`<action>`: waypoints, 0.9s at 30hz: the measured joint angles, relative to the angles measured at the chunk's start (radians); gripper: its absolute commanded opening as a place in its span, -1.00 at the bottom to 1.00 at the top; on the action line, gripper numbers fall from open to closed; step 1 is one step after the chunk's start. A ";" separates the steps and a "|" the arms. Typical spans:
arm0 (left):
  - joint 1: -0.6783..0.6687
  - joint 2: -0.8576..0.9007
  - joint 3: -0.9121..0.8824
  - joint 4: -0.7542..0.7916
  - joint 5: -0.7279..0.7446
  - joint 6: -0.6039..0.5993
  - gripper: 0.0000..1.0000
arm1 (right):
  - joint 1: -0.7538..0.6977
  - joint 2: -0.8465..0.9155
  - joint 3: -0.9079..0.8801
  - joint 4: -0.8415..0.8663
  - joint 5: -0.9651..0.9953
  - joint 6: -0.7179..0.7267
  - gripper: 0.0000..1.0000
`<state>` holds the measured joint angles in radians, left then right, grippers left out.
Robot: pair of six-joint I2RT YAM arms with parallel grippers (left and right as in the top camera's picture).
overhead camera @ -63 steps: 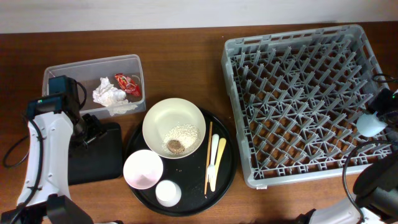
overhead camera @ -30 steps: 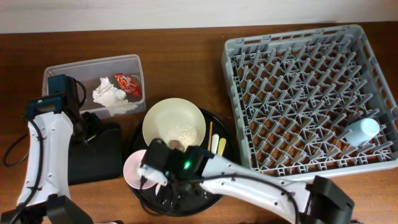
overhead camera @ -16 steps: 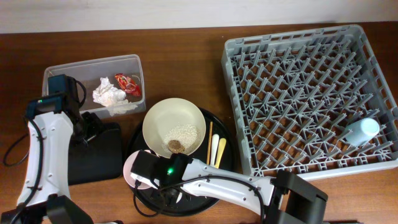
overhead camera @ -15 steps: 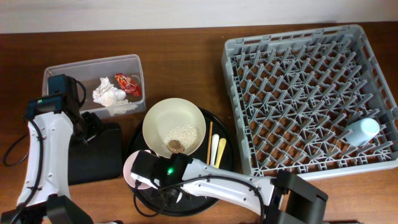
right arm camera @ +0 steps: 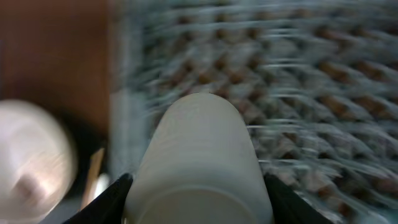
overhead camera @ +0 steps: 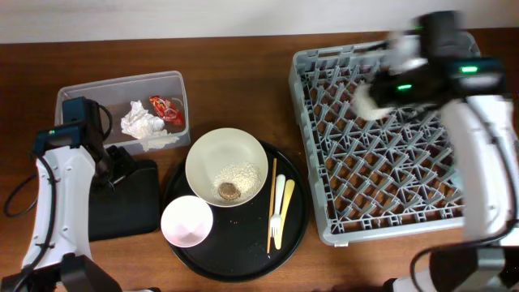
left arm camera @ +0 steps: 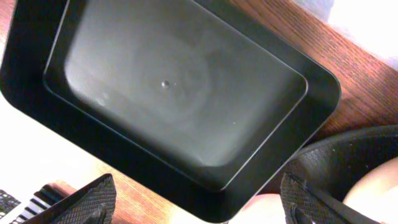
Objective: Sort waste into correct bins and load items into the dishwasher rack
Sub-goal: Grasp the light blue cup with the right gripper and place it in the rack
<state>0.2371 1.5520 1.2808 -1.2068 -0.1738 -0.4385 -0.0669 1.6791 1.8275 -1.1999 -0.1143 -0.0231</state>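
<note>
My right gripper (overhead camera: 369, 97) is shut on the white cup (right arm camera: 199, 137) and holds it above the left part of the grey dishwasher rack (overhead camera: 381, 186); both views of it are blurred. My left gripper (left arm camera: 199, 208) is open and empty over the flat black tray (left arm camera: 174, 93). The cream bowl (overhead camera: 227, 158) holds rice (overhead camera: 241, 173) and a brown bit (overhead camera: 228, 191). The pink bowl (overhead camera: 186, 221), chopstick (overhead camera: 272, 207) and cutlery (overhead camera: 282, 207) lie on the round black tray (overhead camera: 243, 259). Tissues (overhead camera: 142, 126) and the red wrapper (overhead camera: 166, 108) lie in the clear tub (overhead camera: 81, 93). The light blue cup is hidden.
The flat black tray (overhead camera: 126, 207) lies between the tub and the table's front edge, under my left arm. My right arm runs down over the rack's right side. Bare wood lies behind the tub and between the round tray and the rack.
My right gripper took the white cup off the round black tray and swung it up and right to above the rack. My left arm has not moved.
</note>
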 measured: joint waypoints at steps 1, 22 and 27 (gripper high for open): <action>0.000 0.000 0.000 0.000 0.000 0.000 0.68 | -0.119 0.000 0.001 0.031 -0.002 0.001 -0.06; 0.000 0.000 0.000 0.000 0.001 0.000 0.68 | -0.509 0.355 0.009 0.117 -0.018 0.000 0.65; 0.000 0.000 0.000 0.002 0.001 0.000 0.68 | -0.326 0.145 0.076 -0.127 -0.223 -0.053 0.66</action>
<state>0.2371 1.5520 1.2804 -1.2053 -0.1730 -0.4385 -0.3927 1.8236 1.9038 -1.3273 -0.3374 -0.0765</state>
